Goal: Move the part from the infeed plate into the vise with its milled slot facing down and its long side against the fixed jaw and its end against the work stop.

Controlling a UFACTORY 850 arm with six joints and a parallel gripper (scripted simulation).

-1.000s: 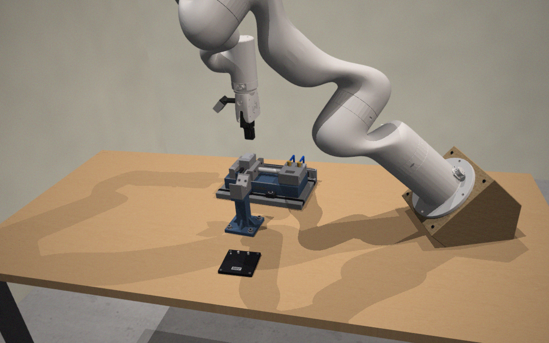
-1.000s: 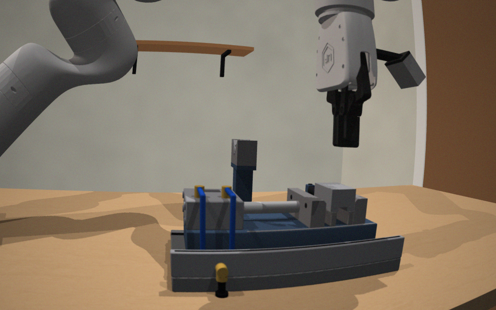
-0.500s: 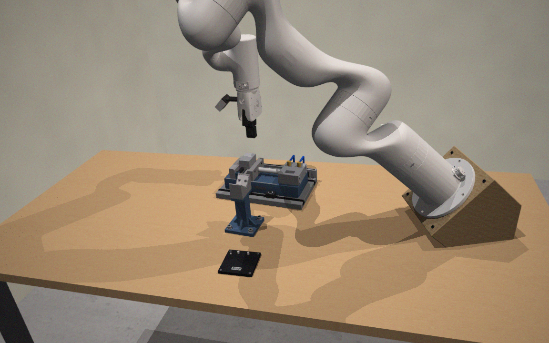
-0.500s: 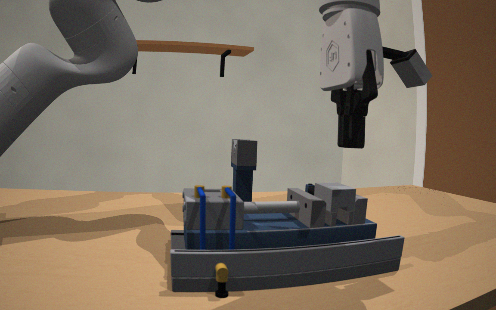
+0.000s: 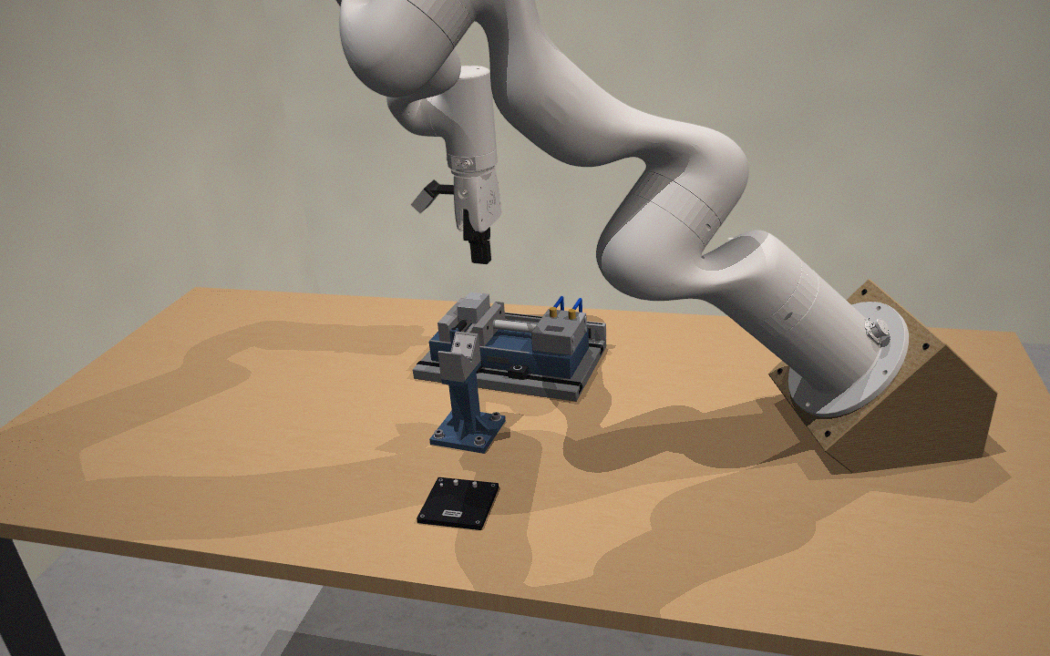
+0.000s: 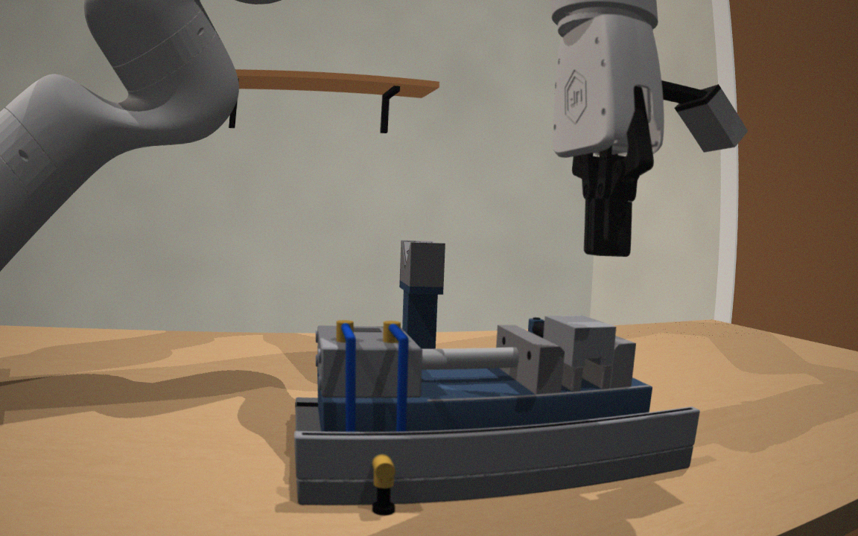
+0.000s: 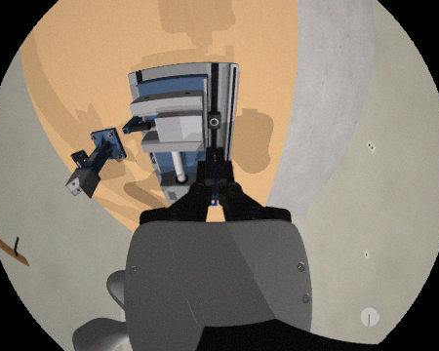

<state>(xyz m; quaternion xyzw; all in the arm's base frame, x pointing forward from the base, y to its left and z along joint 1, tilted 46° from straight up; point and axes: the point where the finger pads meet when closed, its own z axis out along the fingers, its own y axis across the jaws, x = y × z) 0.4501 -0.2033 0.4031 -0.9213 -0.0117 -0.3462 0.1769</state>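
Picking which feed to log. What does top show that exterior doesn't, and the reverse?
Top only: the black infeed plate near the table's front edge, the V-block's blue pedestal foot, and the arm's wooden wedge base. No block shows on the plate.

Exterior only: the wall shelf, the yellow-capped knob at the vise base rail, and the cylinder rod side-on.

Both: the gripper shut on nothing, hanging above the vise, the V-block, and the part sitting between the jaws.
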